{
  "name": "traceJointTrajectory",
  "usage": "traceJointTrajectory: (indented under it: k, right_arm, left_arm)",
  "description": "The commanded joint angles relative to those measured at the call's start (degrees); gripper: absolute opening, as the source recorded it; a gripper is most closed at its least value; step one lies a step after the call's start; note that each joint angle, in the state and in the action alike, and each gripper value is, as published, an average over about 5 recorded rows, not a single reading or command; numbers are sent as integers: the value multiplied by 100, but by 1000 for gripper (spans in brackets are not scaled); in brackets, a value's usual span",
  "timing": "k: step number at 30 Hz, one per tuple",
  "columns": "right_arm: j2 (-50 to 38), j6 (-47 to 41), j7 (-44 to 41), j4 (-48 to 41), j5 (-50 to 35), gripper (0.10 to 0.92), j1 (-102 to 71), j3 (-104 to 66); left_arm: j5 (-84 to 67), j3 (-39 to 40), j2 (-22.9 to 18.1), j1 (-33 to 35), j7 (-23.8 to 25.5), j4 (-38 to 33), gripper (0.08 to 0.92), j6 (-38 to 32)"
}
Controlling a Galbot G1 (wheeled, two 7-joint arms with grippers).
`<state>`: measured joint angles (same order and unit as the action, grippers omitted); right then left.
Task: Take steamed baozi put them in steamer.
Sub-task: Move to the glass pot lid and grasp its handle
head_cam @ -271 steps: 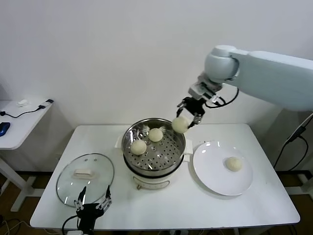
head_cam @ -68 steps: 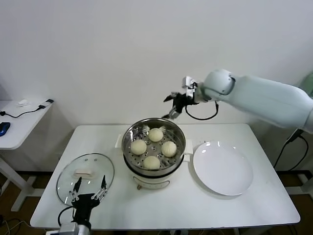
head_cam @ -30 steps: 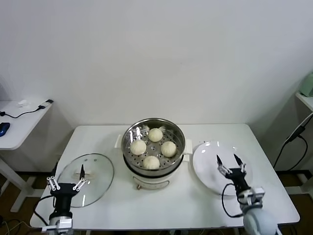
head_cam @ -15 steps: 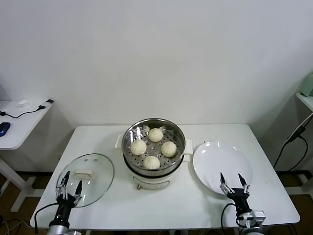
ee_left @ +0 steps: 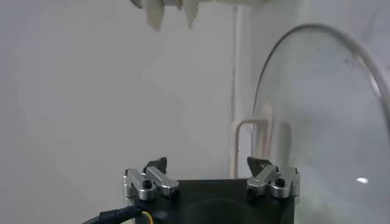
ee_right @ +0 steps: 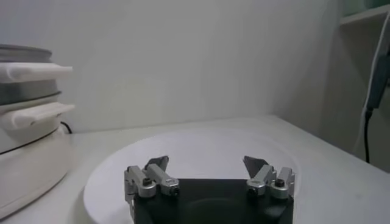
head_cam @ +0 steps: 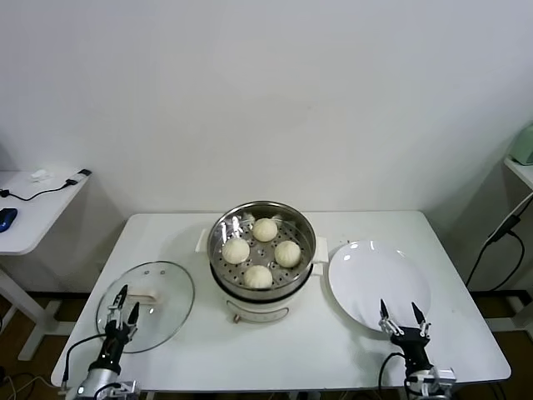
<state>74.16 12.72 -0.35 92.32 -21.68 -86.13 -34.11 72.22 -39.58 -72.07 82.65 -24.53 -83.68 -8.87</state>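
Right gripper (head_cam: 404, 319), fingers spread wide and holding nothing, low at the table's near edge just in front of the bare white plate (head_cam: 366, 279); left gripper (head_cam: 122, 305), likewise wide open and empty, low at the near edge over the rim of the glass lid (head_cam: 166, 287) lying flat on the white table (head_cam: 275, 346). Between lid and plate stands the steamer (head_cam: 262, 218), a shiny steel pot on a white base, with all four steamed baozi (head_cam: 258, 276) resting on its perforated tray, close together but apart from both grippers.
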Motion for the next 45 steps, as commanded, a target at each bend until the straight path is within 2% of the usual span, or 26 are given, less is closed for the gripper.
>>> traceJointTrajectory:
  k: [1, 11, 16, 20, 32, 35, 39, 42, 45]
  right_arm:
    - [42, 4, 10, 12, 32, 823, -45, -55]
    - [48, -26, 10, 16, 38, 823, 38, -38]
    - [56, -32, 4, 5, 46, 823, 68, -15]
    - [63, -39, 5, 6, 40, 823, 86, -9]
    - [95, -73, 48, 49, 42, 823, 123, -15]
    - [95, -82, 61, 54, 42, 823, 141, -18]
    - [86, -88, 67, 65, 39, 823, 164, -27]
    - [77, -103, 74, 72, 36, 823, 182, -35]
    - [72, -138, 91, 73, 44, 823, 200, -34]
  left_arm:
    - [412, 45, 140, -592, 0, 512, 823, 160]
    - [490, 106, 128, -810, -20, 806, 823, 223]
    - [520, 119, 98, -818, -62, 926, 791, 231]
    - [568, 127, 79, -828, -134, 1065, 699, 205]
    - [639, 133, 53, -831, -207, 1162, 353, 106]
    - [544, 126, 53, -754, -172, 953, 266, 80]
    - [-9, 91, 59, -569, 69, 321, 167, 111]
    - [-579, -15, 92, -409, 393, -348, 151, 147]
    - [-1147, -192, 235, -222, 919, -1135, 151, 314]
